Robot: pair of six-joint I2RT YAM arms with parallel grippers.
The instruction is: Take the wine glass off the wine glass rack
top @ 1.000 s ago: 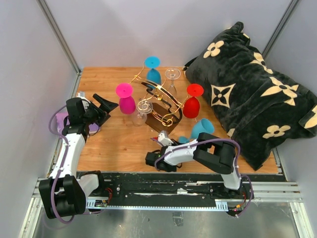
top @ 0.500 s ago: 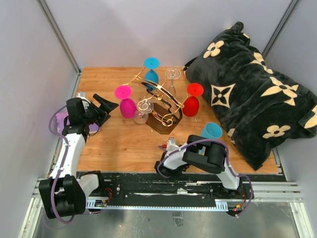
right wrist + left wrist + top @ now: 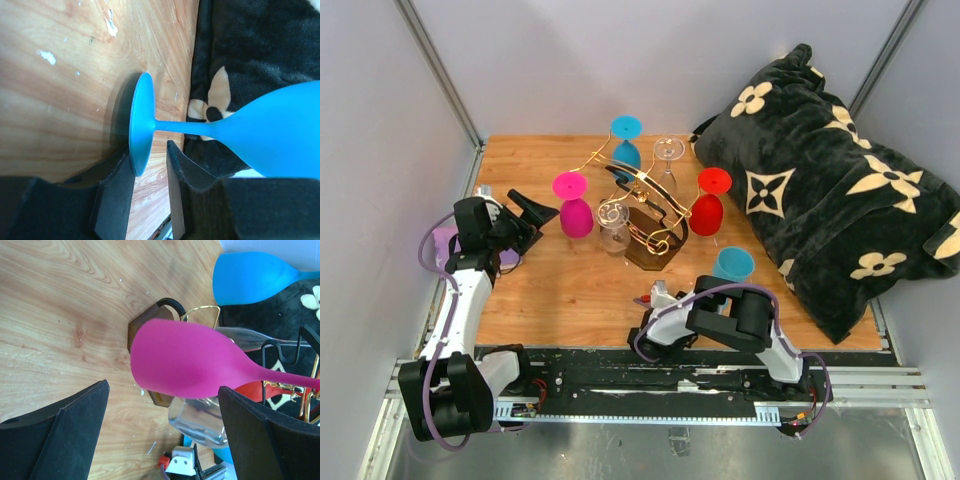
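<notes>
Blue marks the change: nearest us, the blue glass [image 3: 732, 263], which a second ago lay tipped beside the right arm, now stands upright on its foot on the bench [image 3: 560, 290], close to the blanket [image 3: 820, 170]. In the wrist view the right tool [image 3: 147, 150] straddles the rim of that foot with its fingers only narrowly apart. A sliver of wood shows on one side, so we judge the grip to be loosened rather than clamped. That would mean this glass is off the rack [image 3: 648, 252] and set down. What seems left is to back the tool away without knocking the foot. Further in, the rack has shifted a little, and the clear glass [image 3: 613, 232] by its near scroll has swung from a lean to hang straight, which we read as settling after the lift. The left tool [image 3: 162, 390] has not moved: it is spread wide and holds nothing, with the pink glass [image 3: 575, 212] ahead of its gap. Behind, the red glass [image 3: 708, 212] and the rear blue glass [image 3: 626, 140] hang on the rack.
</notes>
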